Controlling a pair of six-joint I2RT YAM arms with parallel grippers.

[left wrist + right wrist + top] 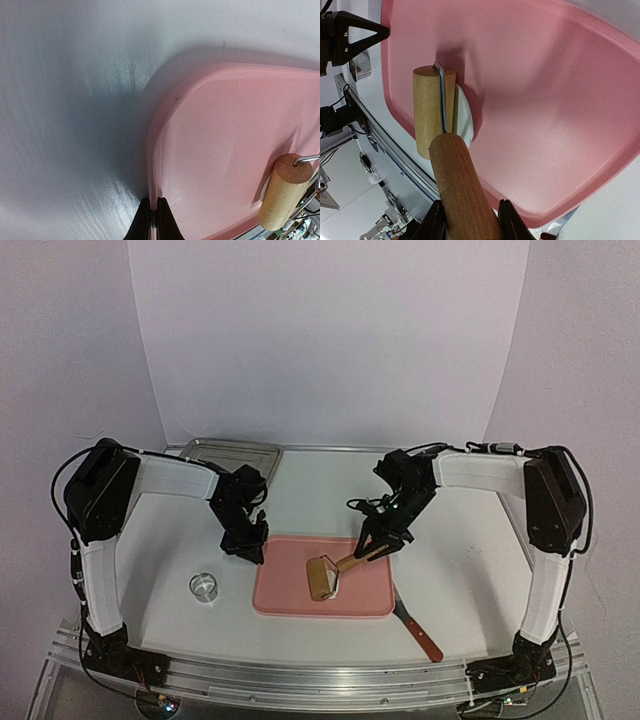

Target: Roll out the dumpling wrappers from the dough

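While our right gripper (467, 220) clamps the wooden handle (462, 185) of the roller (323, 577), we rest its barrel on the pink board (220, 150). It lies over a white dumpling wrapper (464, 117), which peeks out from beneath one side. Our left gripper (154, 220) has its fingers pressed together, tips at the board's left rim. On the table (160, 570), a clear glass cup (205, 586) stands left of the board. A red-handled scraper (418, 625) lies by its near right corner, and a metal tray (232, 452) sits behind.
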